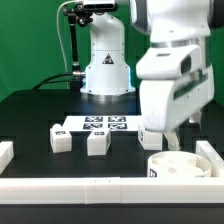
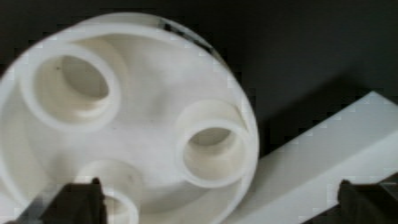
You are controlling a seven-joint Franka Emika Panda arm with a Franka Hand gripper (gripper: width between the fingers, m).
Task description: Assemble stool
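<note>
The white round seat (image 1: 178,166) lies in the near corner on the exterior view's right, sockets up. In the wrist view the seat (image 2: 125,110) fills most of the frame, with three round sockets showing. My gripper (image 1: 167,134) hangs just above the seat's far edge. Its jaws are open and hold nothing, and the dark fingertips (image 2: 79,201) straddle the seat's rim, the gripper (image 2: 222,204) being empty between them. Three white blocky legs stand on the black table: one (image 1: 58,140), a second (image 1: 97,142), and a third (image 1: 150,138) close beside my gripper.
The marker board (image 1: 100,125) lies behind the legs, in front of the arm's base (image 1: 107,75). White border rails run along the front (image 1: 100,186), the exterior view's left (image 1: 8,152) and right (image 1: 210,156). A rail (image 2: 347,140) also shows beside the seat in the wrist view.
</note>
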